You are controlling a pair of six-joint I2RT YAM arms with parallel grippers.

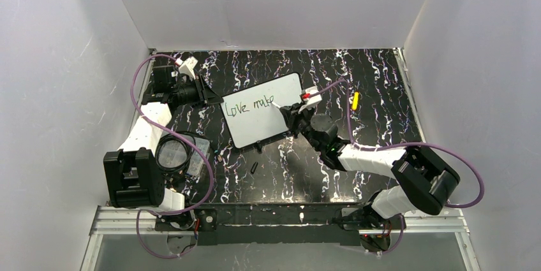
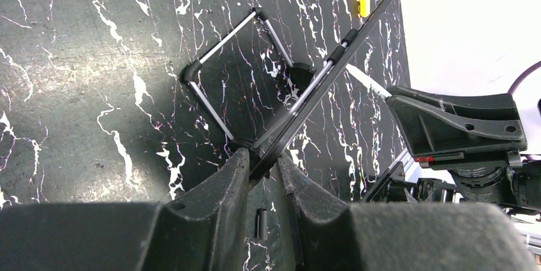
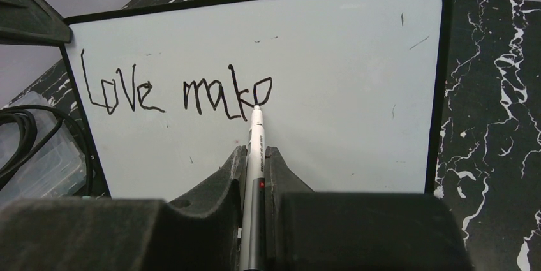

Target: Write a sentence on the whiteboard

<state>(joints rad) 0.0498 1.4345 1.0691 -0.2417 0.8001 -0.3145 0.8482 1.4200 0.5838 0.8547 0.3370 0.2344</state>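
The whiteboard [image 1: 265, 124] stands tilted at the table's middle, propped on a wire stand [image 2: 220, 44]. In black it reads "Love" and then an unfinished word [image 3: 185, 92]. My left gripper [image 1: 214, 97] is shut on the board's left edge; the left wrist view shows the board edge-on [image 2: 338, 60] between the left gripper's fingers [image 2: 261, 155]. My right gripper [image 1: 290, 115] is shut on a white and grey pen [image 3: 257, 150]. The pen's tip touches the board at the last letter. The right gripper [image 3: 255, 153] is just in front of the board's face.
A yellow object [image 1: 355, 100] lies to the right of the board. A small black cap [image 1: 254, 168] lies in front of the board and also shows in the left wrist view [image 2: 261, 223]. A clear container with cables [image 1: 191, 156] sits at the near left. White walls enclose the table.
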